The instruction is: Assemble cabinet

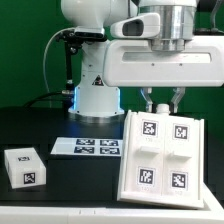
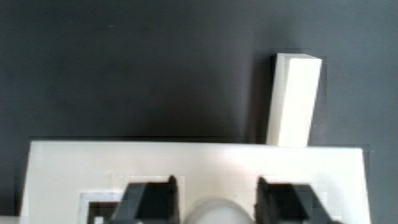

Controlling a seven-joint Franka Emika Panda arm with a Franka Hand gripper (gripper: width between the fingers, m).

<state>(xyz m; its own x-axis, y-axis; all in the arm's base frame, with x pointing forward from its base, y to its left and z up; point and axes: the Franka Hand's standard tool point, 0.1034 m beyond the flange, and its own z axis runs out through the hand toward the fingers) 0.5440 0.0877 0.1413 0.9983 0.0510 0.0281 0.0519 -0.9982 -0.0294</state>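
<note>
The cabinet (image 1: 162,152) is a large white box with four black-and-white tags on its face. It stands tilted on the black table at the exterior view's right. My gripper (image 1: 160,103) comes down from above onto its upper edge, one finger on each side, shut on the small rounded white knob there. In the wrist view the black fingers (image 2: 153,200) show against the white cabinet wall (image 2: 107,160), with a rounded white bit between them at the gripper (image 2: 222,206). A long white bar-shaped part (image 2: 294,95) reaches away from the cabinet's edge over the dark table.
A small white tagged block (image 1: 25,165) lies near the exterior view's left front. The marker board (image 1: 88,147) lies flat between the block and the cabinet. The robot's white base (image 1: 97,95) stands behind the board.
</note>
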